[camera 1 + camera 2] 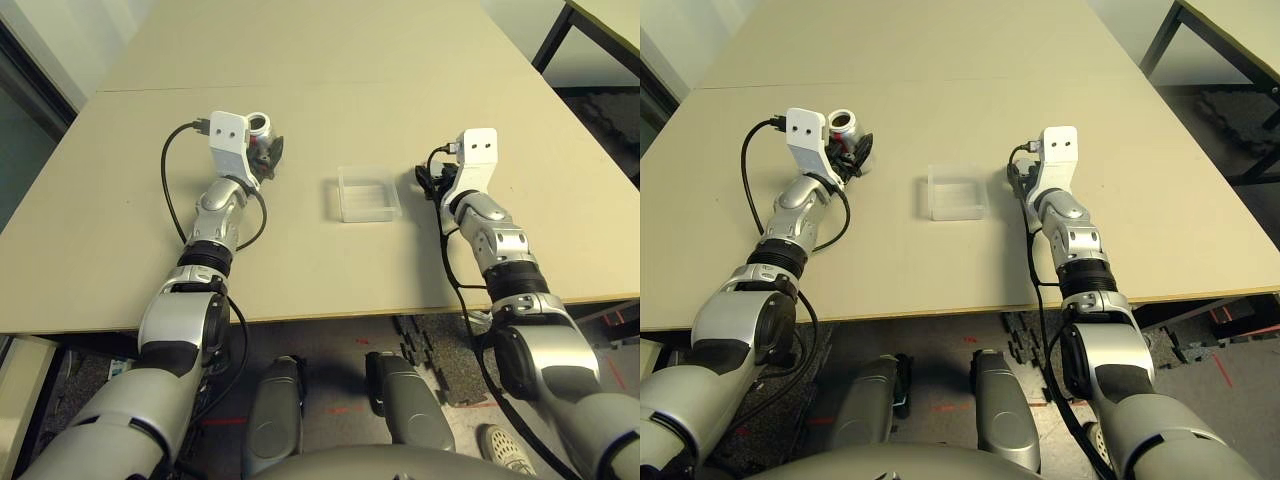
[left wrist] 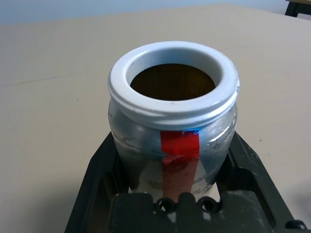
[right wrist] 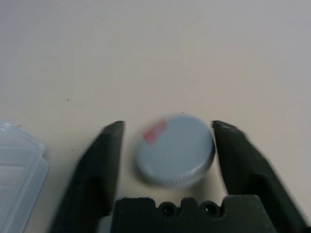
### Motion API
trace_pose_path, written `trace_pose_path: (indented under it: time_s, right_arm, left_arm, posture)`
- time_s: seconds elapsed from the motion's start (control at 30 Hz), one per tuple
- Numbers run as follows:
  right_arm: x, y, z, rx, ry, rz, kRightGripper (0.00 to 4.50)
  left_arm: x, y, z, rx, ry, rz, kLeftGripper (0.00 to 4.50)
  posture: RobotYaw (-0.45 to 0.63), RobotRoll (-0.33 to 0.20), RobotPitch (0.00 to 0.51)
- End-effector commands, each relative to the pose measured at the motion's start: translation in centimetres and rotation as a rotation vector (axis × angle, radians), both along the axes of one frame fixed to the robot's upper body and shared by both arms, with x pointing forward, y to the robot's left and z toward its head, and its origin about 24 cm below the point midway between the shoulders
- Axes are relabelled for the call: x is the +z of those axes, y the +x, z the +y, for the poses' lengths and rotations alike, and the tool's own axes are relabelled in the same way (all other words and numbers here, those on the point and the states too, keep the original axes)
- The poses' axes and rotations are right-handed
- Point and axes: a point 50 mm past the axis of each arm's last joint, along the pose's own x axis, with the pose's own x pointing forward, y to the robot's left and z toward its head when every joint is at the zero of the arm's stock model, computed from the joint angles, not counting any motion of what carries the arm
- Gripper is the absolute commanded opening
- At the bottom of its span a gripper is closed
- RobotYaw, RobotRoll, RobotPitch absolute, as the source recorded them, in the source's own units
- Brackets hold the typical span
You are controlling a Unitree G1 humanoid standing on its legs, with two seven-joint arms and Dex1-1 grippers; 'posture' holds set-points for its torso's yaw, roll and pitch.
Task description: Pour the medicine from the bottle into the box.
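Observation:
The silver-grey bottle (image 2: 172, 121) with a red strip is held upright and uncapped, its white rim open, over the left part of the table. My left gripper (image 2: 172, 155) is shut on its body, also seen from above as the bottle (image 1: 260, 128). The clear plastic box (image 1: 368, 193) lies at the table's middle, between my two arms. Just right of the box, my right gripper (image 3: 167, 127) is open, low over the table. The round grey cap (image 3: 176, 149), marked red, lies flat between its fingers; a corner of the box (image 3: 19, 165) shows beside it.
The beige table (image 1: 320, 80) stretches far behind the box, with a seam across it. Its front edge runs just under my forearms. A second table (image 1: 600, 20) with dark legs stands at the back right. Black cables loop from both wrists.

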Motion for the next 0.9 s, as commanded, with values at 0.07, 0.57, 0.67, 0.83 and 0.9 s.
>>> trace_pose_path:
  time_s: [0.07,0.57,0.67,0.83,0.9]
  right_arm:
    - [0.7,0.0,-0.5,-0.010,-0.007,-0.015,4.50]
    - [4.9,-7.0,-3.6,0.232,-0.158,0.150,4.50]
    - [4.9,-10.0,-2.9,0.471,-0.235,0.300,4.50]
    - [4.3,-10.8,-0.8,0.619,-0.252,0.360,4.50]
    - [3.8,-10.2,0.0,0.628,-0.257,0.359,4.50]
  left_arm:
    - [0.5,0.3,0.4,0.005,0.011,0.007,2.53]
    - [3.6,1.0,3.5,0.058,0.197,-0.005,2.53]
    - [6.4,1.6,3.5,0.026,0.419,-0.045,2.53]
    - [10.1,1.9,-1.4,-0.243,1.127,-0.188,2.53]
    - [10.6,1.7,-3.7,-0.351,1.356,-0.265,2.53]
  posture:
    - [-0.14,0.000,0.147]
    - [-0.16,0.000,0.164]
    - [-0.16,0.000,0.166]
    - [-0.17,0.000,0.167]
    - [-0.17,0.000,0.164]
